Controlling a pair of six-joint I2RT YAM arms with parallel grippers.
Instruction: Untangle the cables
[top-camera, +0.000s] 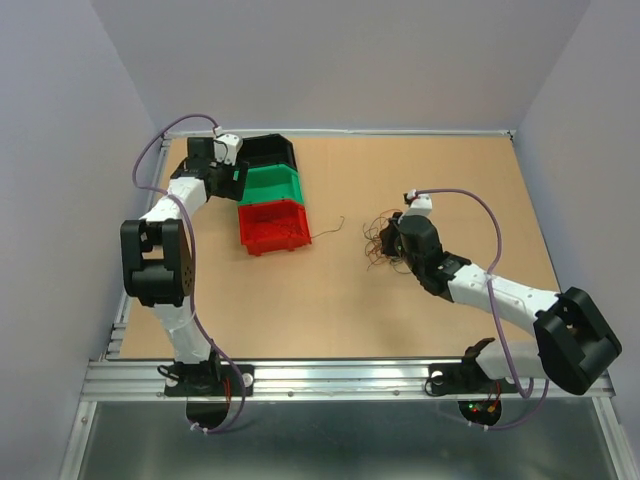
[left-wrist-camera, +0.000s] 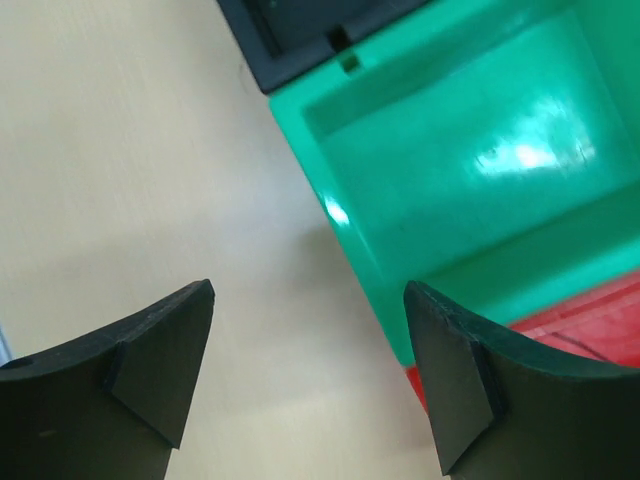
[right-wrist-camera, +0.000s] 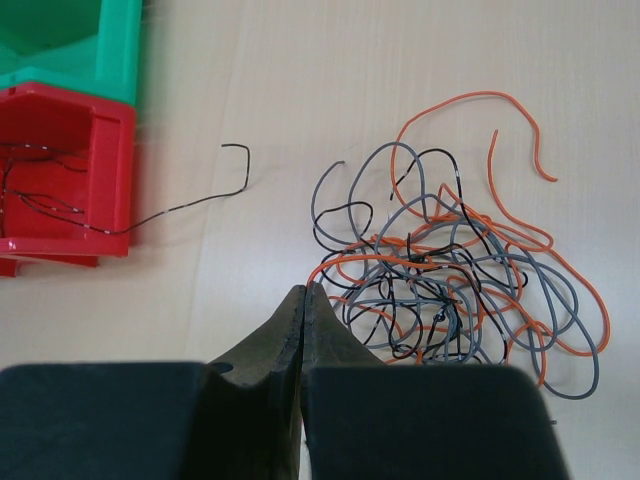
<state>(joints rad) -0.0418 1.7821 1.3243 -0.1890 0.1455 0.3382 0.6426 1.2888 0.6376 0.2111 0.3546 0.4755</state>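
The cables lie as a loose tangle of thin orange, grey and black wires on the table, right of centre. My right gripper is shut at the tangle's left edge, and one orange wire's end runs straight into its tips. My left gripper is open with nothing between its fingers. It hovers over bare table beside the green bin's left wall.
A black bin, the green bin and a red bin stand in a row at the back left. The red bin holds thin dark wires. One black wire trails over its rim onto the table.
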